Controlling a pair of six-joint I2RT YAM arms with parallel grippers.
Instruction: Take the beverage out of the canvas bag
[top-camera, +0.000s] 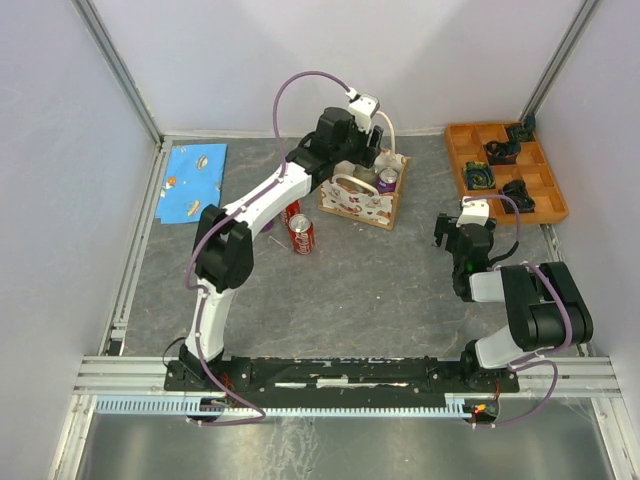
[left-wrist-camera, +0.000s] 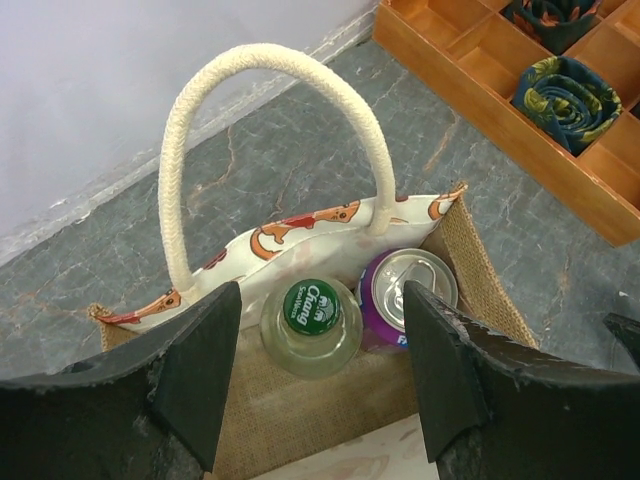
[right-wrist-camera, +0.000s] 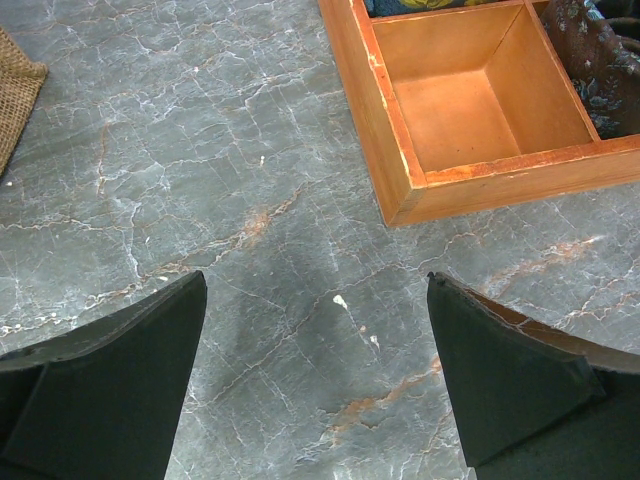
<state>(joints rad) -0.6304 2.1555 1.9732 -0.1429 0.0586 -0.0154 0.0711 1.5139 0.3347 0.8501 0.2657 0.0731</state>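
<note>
Canvas bag (left-wrist-camera: 300, 240) sits open directly beneath the left end effector (left-wrist-camera: 320, 300), whose jaws are wide and gripping nothing. Inside, a green-capped Chang bottle (left-wrist-camera: 310, 325) stands below the gap, with a purple can (left-wrist-camera: 390, 280) touching its right side. The right end effector (right-wrist-camera: 315, 285) hangs wide over the grey worktop (right-wrist-camera: 200, 150), orange tray (right-wrist-camera: 380, 110) ahead-right.

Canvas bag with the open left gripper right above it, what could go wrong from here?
1. The green-capped bottle and purple can stand side by side in the canvas bag. One finger of the open left gripper is over the can, so closing may hit it instead of clearing it.
2. The looped handle arches just beyond the fingers and might snag on the lift, dragging the bag along.
</note>
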